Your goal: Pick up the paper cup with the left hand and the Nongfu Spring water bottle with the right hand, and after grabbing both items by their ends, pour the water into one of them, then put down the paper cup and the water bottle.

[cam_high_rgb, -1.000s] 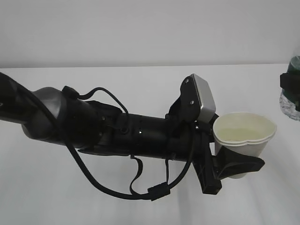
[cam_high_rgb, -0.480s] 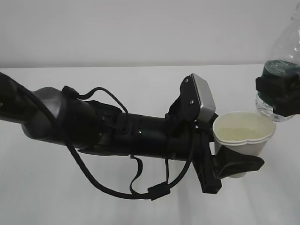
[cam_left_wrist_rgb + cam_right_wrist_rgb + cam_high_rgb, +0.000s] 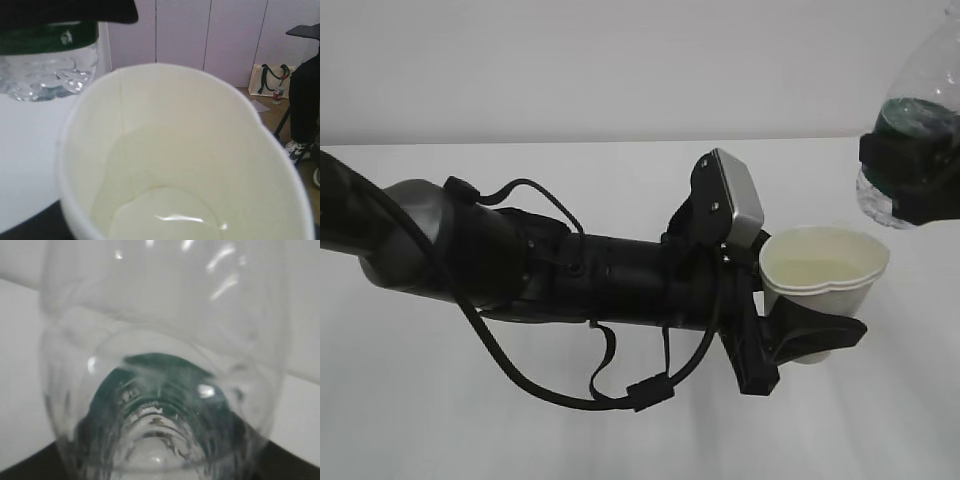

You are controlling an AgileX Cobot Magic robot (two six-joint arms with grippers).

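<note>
While horizontal, left hand (image 3: 810, 335) grips paper cup (image 3: 820, 275)

White surface (image 3: 620, 440) fills the lower frame; cup (image 3: 823, 272) and bottle (image 3: 917, 130) both held above it, at right.

White paper cup (image 3: 825, 275) holds water (image 3: 170, 215); green-labelled bottle (image 3: 916, 120) just beside.

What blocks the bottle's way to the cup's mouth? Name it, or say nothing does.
Nothing visible does. The Nongfu Spring water bottle, clamped in the right hand, hangs up and to the right of the paper cup, which the left hand holds. Only open air lies between them, and the cup's rim is uncovered.
</note>
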